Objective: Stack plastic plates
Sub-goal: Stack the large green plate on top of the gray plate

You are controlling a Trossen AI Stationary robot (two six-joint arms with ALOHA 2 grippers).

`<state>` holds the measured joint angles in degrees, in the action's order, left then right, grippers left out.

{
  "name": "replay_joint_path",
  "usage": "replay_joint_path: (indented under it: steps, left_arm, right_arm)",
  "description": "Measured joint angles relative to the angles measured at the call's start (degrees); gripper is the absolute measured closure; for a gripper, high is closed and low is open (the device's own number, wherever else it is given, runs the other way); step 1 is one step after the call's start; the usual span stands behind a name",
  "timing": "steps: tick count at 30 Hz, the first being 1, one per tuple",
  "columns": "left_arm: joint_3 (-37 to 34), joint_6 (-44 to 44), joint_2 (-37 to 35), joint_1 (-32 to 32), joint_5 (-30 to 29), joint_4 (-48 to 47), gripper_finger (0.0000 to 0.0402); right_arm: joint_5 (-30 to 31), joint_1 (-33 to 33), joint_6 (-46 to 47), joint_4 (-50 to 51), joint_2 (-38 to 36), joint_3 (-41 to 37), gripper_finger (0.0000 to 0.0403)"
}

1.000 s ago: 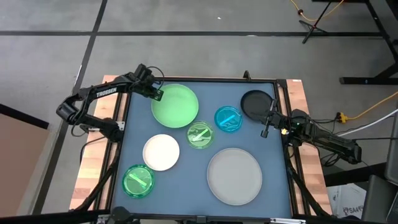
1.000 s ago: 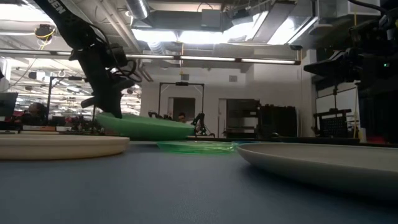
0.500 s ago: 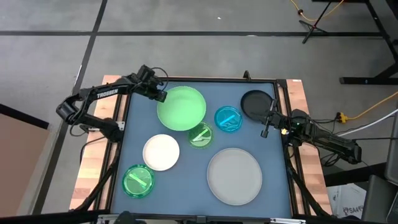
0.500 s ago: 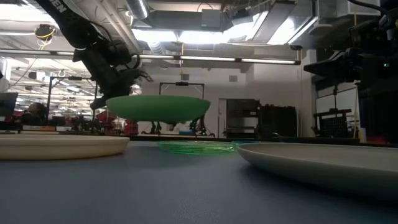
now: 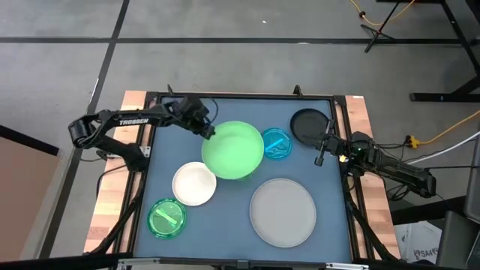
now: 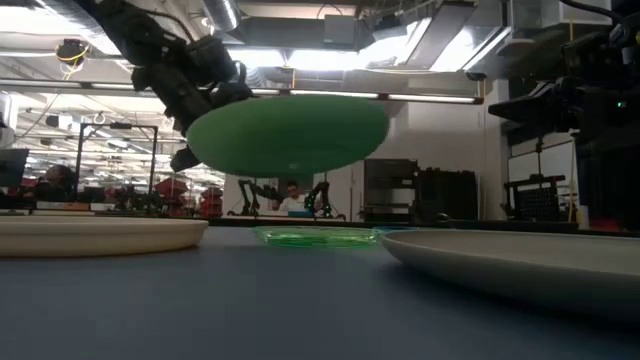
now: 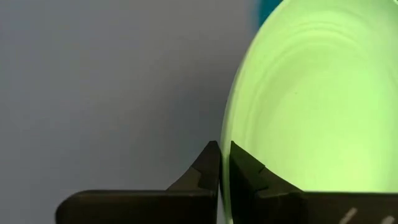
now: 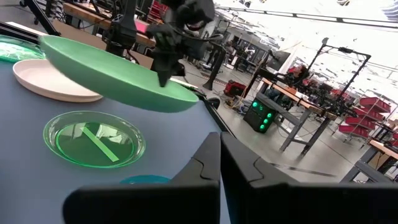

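My left gripper [image 5: 208, 131] is shut on the large light green plate [image 5: 233, 148], which hovers over the table's middle. It hides one small green plate from above; that plate lies flat on the table below [image 6: 315, 236] [image 8: 93, 140]. The small blue plate [image 5: 278, 144] lies partly under the green plate's right edge. The black plate [image 5: 309, 126] lies at the far right, the white plate [image 5: 194, 183] left of centre, the other small green plate [image 5: 166, 218] near left, and the grey plate [image 5: 283, 212] near right. My right gripper [image 5: 319, 157] waits shut beside the black plate. My left gripper [image 7: 224, 163] pinches the light green plate's rim [image 7: 225, 134] at its far-left edge, one finger on the inner face and one on the underside. The fingers come slanting from the table's far left. The plate [image 6: 290, 135] is lifted clear, nearly level, slightly tilted.
A raised dark frame [image 5: 240, 97] borders the blue table top, with wooden boards outside it on the left and right. Bare table surface shows along the far edge and between the white and grey plates. The room beyond holds racks and equipment.
My left gripper has moved up and toward the table's right and near side, carrying the light green plate. The plate has risen from low over the far left of the table and now hangs high over the small green plate.
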<state>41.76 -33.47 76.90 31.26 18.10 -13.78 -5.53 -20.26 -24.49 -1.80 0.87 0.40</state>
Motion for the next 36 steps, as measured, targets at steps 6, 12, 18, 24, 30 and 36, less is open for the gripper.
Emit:
replay_joint_path:
  steps: [6,12,18,24,30,36]
  left_arm:
    - [0.0,-6.2,0.0,-7.8,-3.7,6.0,0.0396]
    - [0.0,-11.4,0.0,-14.5,-6.4,12.6,0.0396]
    - [0.0,-15.4,0.0,-20.3,-11.2,18.0,0.0396]
    - [0.0,-19.2,0.0,-26.5,-19.0,20.5,0.0396]
    - [0.0,-23.7,0.0,-33.1,-27.8,22.8,0.0396]
    - [0.0,-27.9,0.0,-37.5,-32.3,24.7,0.0396]
  right_arm:
    - [0.0,0.0,0.0,0.0,0.0,0.0,0.0403]
    - [0.0,0.0,-0.1,0.0,0.0,0.0,0.0403]
    - [1.3,0.0,-0.5,0.2,0.0,0.0,0.0403]
    - [2.1,0.0,-0.5,0.3,0.0,0.0,0.0403]
    - [2.1,0.0,-0.5,0.3,0.0,0.0,0.0403]
    - [2.1,0.0,-1.0,0.3,0.0,0.0,0.0403]
